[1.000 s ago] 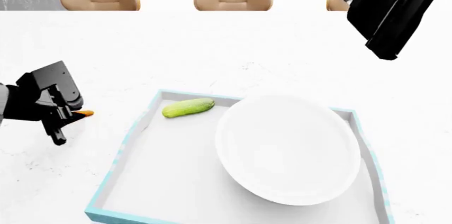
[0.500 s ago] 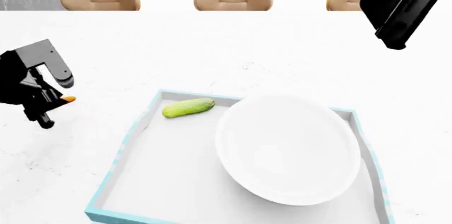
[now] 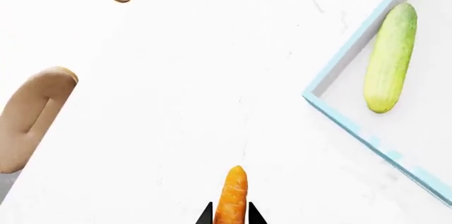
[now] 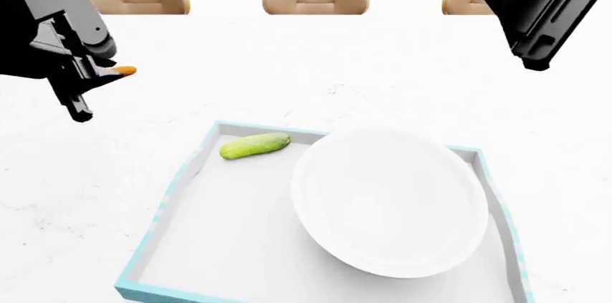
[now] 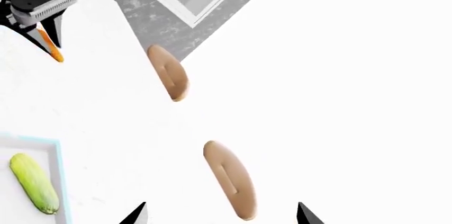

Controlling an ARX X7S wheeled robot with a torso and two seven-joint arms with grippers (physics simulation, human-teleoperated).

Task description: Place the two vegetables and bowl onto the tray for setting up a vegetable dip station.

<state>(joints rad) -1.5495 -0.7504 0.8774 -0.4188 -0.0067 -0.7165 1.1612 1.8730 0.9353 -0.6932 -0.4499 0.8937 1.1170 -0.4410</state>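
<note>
L gripper (image 3: 231,218) clamped on small tapered orange carrot's (image 3: 234,195) thick end, away from blue-rimmed tray (image 4: 158,211); looks light, stiff. R gripper (image 5: 220,214) spread apart, empty.

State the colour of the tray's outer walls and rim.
Light blue, around a white inside; the tray shows best in the head view.

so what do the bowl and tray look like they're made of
Bowl: looks like glazed ceramic or glossy plastic; plain white with a soft sheen and smooth rim. Tray: probably matte plastic or painted wood; flat white inside, light blue walls, no shine. Being renders, neither is certain.
</note>
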